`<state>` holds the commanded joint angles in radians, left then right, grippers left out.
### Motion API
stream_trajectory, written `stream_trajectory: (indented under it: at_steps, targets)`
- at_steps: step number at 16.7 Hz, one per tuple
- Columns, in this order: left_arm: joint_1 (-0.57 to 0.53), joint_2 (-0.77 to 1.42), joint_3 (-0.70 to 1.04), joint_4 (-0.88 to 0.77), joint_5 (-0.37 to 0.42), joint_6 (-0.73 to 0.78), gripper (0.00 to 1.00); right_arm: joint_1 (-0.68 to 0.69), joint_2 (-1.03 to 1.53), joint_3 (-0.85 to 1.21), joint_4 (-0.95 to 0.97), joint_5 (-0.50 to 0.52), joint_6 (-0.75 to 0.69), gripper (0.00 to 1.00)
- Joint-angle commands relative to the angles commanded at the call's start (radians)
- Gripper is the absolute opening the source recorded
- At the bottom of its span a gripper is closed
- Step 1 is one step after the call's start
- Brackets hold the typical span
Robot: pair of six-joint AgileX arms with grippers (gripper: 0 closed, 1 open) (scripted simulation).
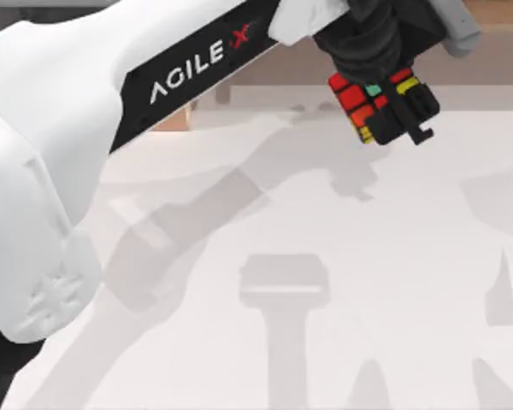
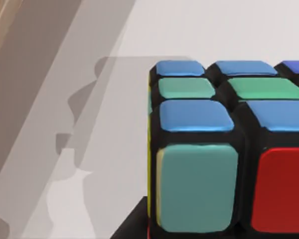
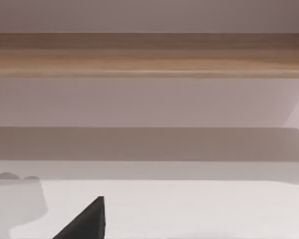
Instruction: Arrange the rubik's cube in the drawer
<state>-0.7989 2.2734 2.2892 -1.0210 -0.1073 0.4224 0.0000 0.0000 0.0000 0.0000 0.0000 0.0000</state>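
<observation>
While the left gripper [image 1: 392, 107] clamps the rubik's cube [image 1: 368, 102] aloft at the top view's upper right, above the table [image 1: 325, 222], the wooden ledge [image 1: 496, 34] lies just beyond it toward the frame's top edge.

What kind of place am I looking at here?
Probably a rendered robot test bench, not a real room: a plain pale table, a white AgileX arm whose left gripper holds a rubik's cube, and a wooden ledge behind.

Top cam overhead, looking down, left wrist cam v. close on rubik's cube [image 2: 224, 149], shared w/ top.
</observation>
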Motion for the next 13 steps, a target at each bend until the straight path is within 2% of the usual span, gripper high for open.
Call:
stream_trajectory:
  at_steps: [4,7,10,13]
  targets:
    - [0.298,0.016,0.135,-0.370,0.043,0.014,0.00,0.000,0.000,0.000,0.000,0.000,0.000,1.00]
    - [0.574,0.068,0.275,-0.558,0.041,0.000,0.00,0.000,0.000,0.000,0.000,0.000,0.000,1.00]
    - [0.832,0.147,0.436,-0.662,0.037,-0.025,0.00,0.000,0.000,0.000,0.000,0.000,0.000,1.00]
    - [1.011,0.272,0.566,-0.688,0.053,-0.050,0.00,0.000,0.000,0.000,0.000,0.000,0.000,1.00]
